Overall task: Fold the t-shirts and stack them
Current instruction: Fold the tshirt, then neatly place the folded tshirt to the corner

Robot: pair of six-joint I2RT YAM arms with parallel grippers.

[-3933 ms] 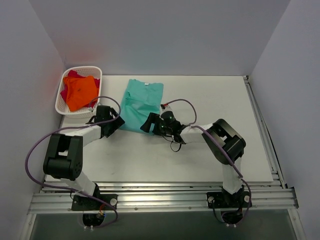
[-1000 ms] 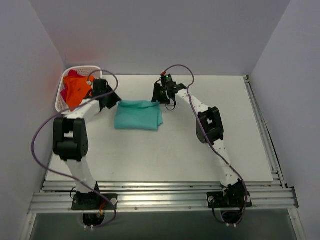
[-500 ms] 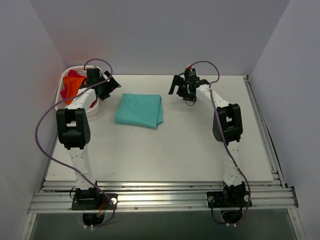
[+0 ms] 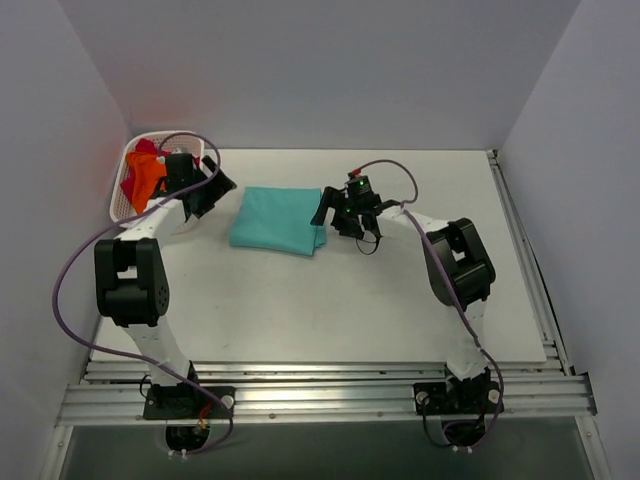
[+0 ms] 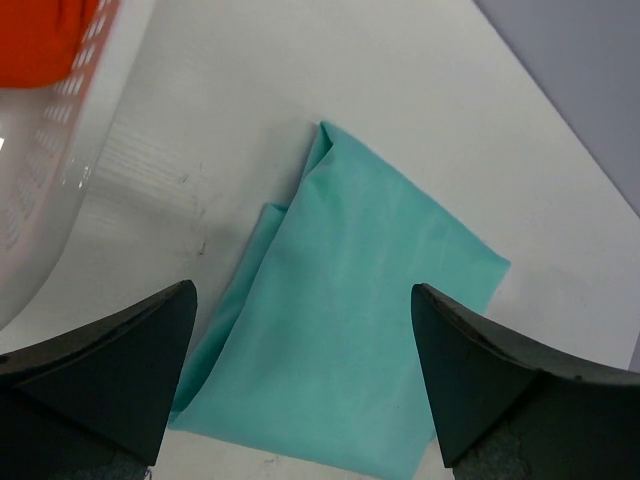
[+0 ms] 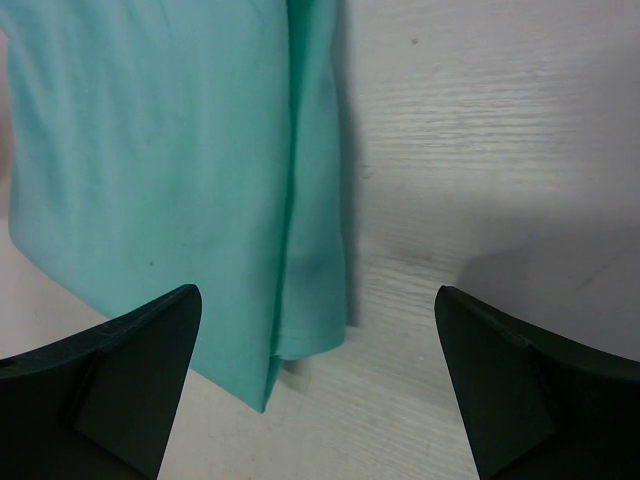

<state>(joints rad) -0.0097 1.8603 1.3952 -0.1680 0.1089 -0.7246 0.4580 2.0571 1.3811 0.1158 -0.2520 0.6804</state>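
Observation:
The teal-green t-shirt lies folded into a flat rectangle on the white table. It also shows in the left wrist view and the right wrist view. My left gripper is open and empty, just left of the teal shirt, beside the basket. My right gripper is open and empty at the shirt's right edge. The orange t-shirt and the magenta-red t-shirt lie crumpled in the basket; the orange one shows in the left wrist view.
The white lattice basket stands at the table's far left corner; its wall shows in the left wrist view. Grey walls close the back and sides. A metal rail runs along the near edge.
The teal shirt went from a long fold to a compact rectangle. Both arms swung to the far side, let go, and now the right one has come back down beside the shirt, jaws open.

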